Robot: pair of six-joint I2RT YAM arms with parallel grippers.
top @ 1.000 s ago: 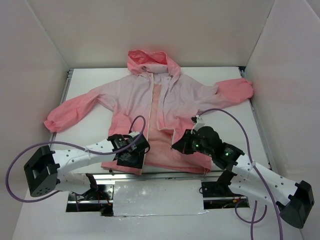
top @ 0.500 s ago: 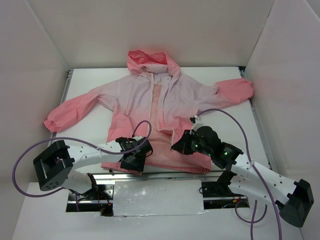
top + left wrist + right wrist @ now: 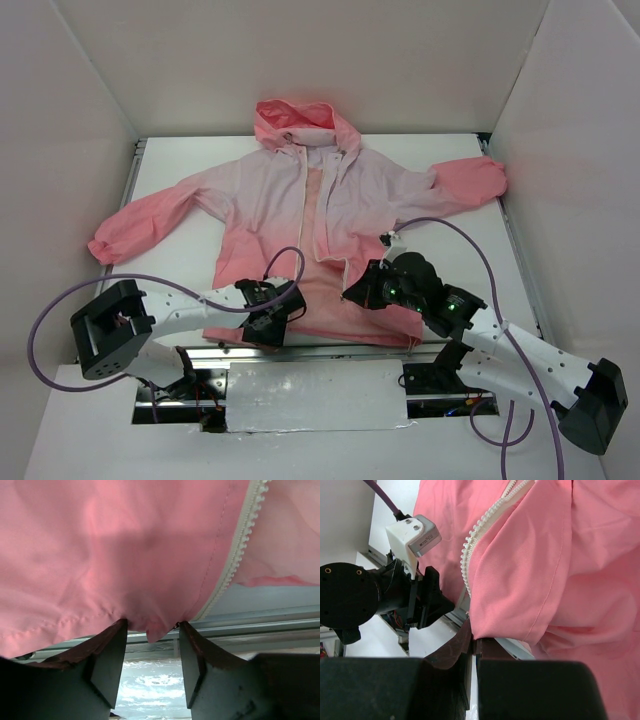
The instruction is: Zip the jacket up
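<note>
The pink jacket (image 3: 262, 205) lies spread on the white table, front open, hood at the back. Its white zipper (image 3: 303, 190) runs down both front edges. My left gripper (image 3: 283, 318) is at the hem of the left front panel. In the left wrist view its jaws (image 3: 151, 625) stand apart, with a small fold of the coral hem (image 3: 150, 630) hanging between the fingertips, beside the zipper teeth (image 3: 240, 540). My right gripper (image 3: 350, 293) is shut on the bottom corner of the other panel (image 3: 520, 580), just under its zipper edge (image 3: 480, 527).
A metal rail (image 3: 260, 625) runs along the table's front edge under the hem. A foil-covered plate (image 3: 315, 395) lies between the arm bases. White walls close in the left, right and back. Purple cables (image 3: 450, 225) loop over both arms.
My left gripper has come down to the hem beside the zipper edge, and its jaws have narrowed around the fabric. The right gripper has kept its grip and place.
</note>
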